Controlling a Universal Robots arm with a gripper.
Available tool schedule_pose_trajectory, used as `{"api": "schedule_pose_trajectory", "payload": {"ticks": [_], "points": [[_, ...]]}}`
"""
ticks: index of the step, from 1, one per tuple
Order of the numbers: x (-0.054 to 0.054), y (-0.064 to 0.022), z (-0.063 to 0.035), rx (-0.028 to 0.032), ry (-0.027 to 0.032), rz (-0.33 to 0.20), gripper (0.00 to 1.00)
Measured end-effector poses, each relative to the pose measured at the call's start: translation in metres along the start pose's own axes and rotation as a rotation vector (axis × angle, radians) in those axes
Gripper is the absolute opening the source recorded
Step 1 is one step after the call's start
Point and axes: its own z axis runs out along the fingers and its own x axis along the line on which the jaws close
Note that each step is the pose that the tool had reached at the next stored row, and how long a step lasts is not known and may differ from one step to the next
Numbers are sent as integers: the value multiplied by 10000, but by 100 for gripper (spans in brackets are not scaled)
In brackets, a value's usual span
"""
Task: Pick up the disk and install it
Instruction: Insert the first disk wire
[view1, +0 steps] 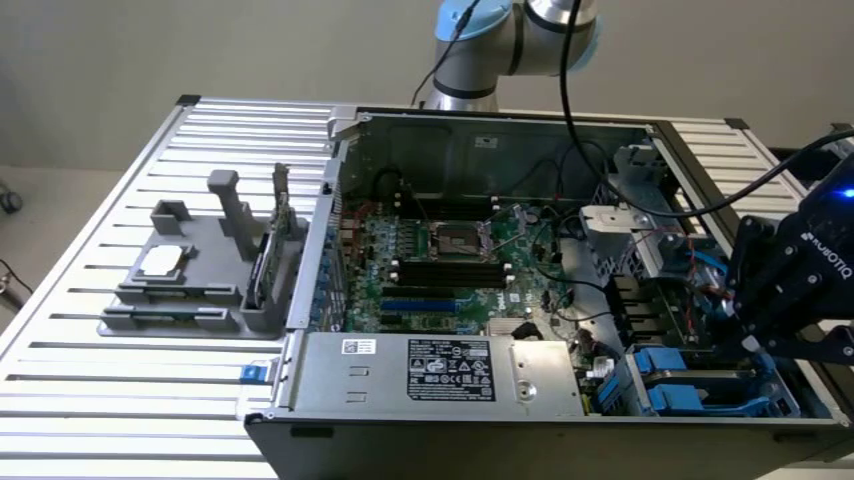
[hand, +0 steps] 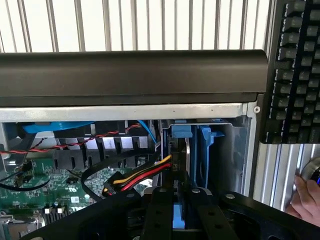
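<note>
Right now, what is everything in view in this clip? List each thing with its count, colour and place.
Computer case: one, grey metal, open on the slatted table.
Motherboard: one, green, on the case floor.
Power supply box: one, long grey with stickers, along the case's near edge.
Drive carriers: blue plastic, in the bay at the exterior view's right corner.
Parts stand: one, grey, on the table at the exterior view's left.
Keyboard: one, black, beside the case.
Person's hand: one, by the keyboard.
Gripper: one, black, over the drive bay.
</note>
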Motion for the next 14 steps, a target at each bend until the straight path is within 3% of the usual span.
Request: {"api": "schedule_pose_trajectory", "payload": {"ticks": [3, 14], "points": [[5, -2, 0, -3, -91, 19, 16], [60, -4, 15, 4, -332, 101, 16]]}}
